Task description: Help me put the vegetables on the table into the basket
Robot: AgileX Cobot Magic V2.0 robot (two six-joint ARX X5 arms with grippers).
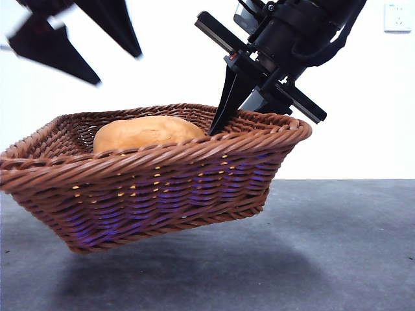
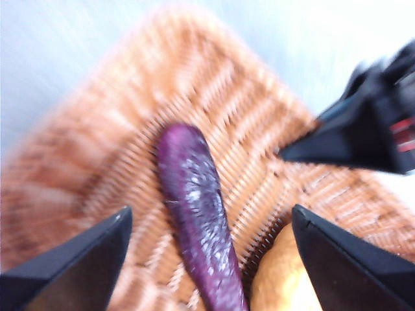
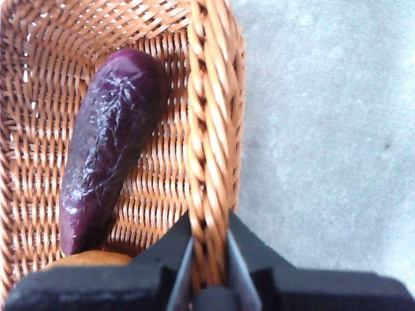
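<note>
The brown wicker basket (image 1: 162, 188) is tilted, all of it raised off the table (image 1: 343, 246) with a shadow beneath it. My right gripper (image 1: 233, 120) is shut on the basket's rim (image 3: 207, 129), one jaw inside and one outside. Inside lie the orange-brown potato (image 1: 146, 133) and the dark purple eggplant (image 3: 107, 142), with the potato (image 3: 91, 259) at one end of the eggplant. My left gripper (image 1: 117, 68) hangs open above the basket's left part, over the eggplant (image 2: 194, 214) and potato (image 2: 282, 278), holding nothing. The left wrist view is blurred.
The dark grey table (image 3: 324, 129) stretches beside and in front of the basket. A white wall stands behind, with a socket (image 1: 397, 17) at the upper right. My right gripper (image 2: 363, 136) also shows in the left wrist view.
</note>
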